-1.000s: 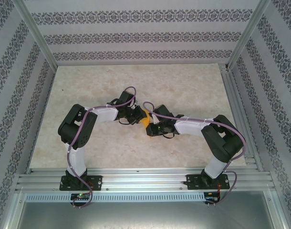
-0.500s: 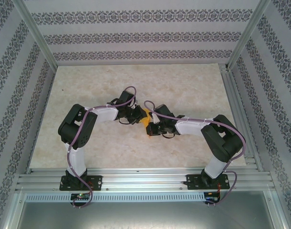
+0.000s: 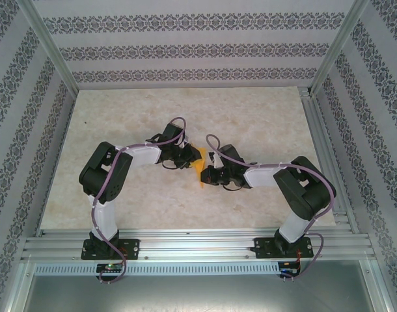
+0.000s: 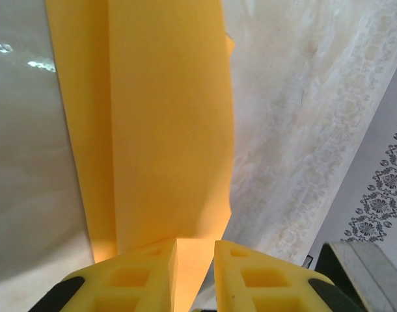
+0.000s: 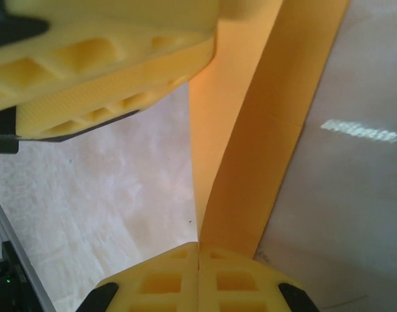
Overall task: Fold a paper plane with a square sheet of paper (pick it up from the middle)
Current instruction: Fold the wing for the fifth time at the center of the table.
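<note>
The sheet of paper point(image 3: 199, 165) is orange-yellow and folded into a narrow layered strip, held up off the table between the two grippers at the table's middle. My right gripper point(image 5: 198, 248) is shut on the strip's near end point(image 5: 263, 143), fingertips pressed together. My left gripper point(image 4: 195, 246) has its jaws a little apart. The paper point(image 4: 166, 130) runs between them and lies against the left fingertip point(image 4: 156, 260), with a gap to the other. From above, the left gripper point(image 3: 190, 158) is left of the paper and the right gripper point(image 3: 207, 174) is right of it and nearer.
The pale marbled tabletop point(image 3: 250, 117) spreads around the arms. Aluminium frame rails point(image 3: 198, 244) run along the near edge and up the corners, with patterned walls behind. The left gripper's yellow finger point(image 5: 107, 71) hangs close in front of the right wrist camera.
The right gripper has closed on the paper and pulled slightly right and nearer, exposing more of the strip. The left gripper's jaws have parted a little.
</note>
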`<state>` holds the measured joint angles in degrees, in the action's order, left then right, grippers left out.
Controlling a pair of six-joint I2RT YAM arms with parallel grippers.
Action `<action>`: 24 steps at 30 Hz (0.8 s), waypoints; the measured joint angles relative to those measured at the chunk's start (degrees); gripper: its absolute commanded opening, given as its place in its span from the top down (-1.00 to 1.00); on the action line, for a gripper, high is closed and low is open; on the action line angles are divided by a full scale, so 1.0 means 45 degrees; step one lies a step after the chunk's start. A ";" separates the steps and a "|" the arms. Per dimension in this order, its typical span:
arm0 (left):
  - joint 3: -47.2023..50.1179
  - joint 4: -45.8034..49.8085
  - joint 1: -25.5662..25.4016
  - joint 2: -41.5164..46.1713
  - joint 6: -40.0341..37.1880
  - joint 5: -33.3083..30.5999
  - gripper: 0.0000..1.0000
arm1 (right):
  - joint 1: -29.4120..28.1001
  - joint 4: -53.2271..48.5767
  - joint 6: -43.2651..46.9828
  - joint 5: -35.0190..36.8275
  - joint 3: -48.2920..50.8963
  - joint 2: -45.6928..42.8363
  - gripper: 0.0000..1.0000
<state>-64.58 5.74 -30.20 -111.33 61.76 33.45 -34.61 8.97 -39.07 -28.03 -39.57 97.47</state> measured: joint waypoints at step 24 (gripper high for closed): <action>-0.0024 -0.0578 0.0000 -0.0374 0.0000 0.0835 0.37 | 0.0646 0.1316 -0.0952 -0.1205 0.0262 0.0831 1.00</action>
<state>-64.69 3.14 -30.20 -113.01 61.76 37.21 -31.70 14.90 -43.35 -33.45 -38.39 101.21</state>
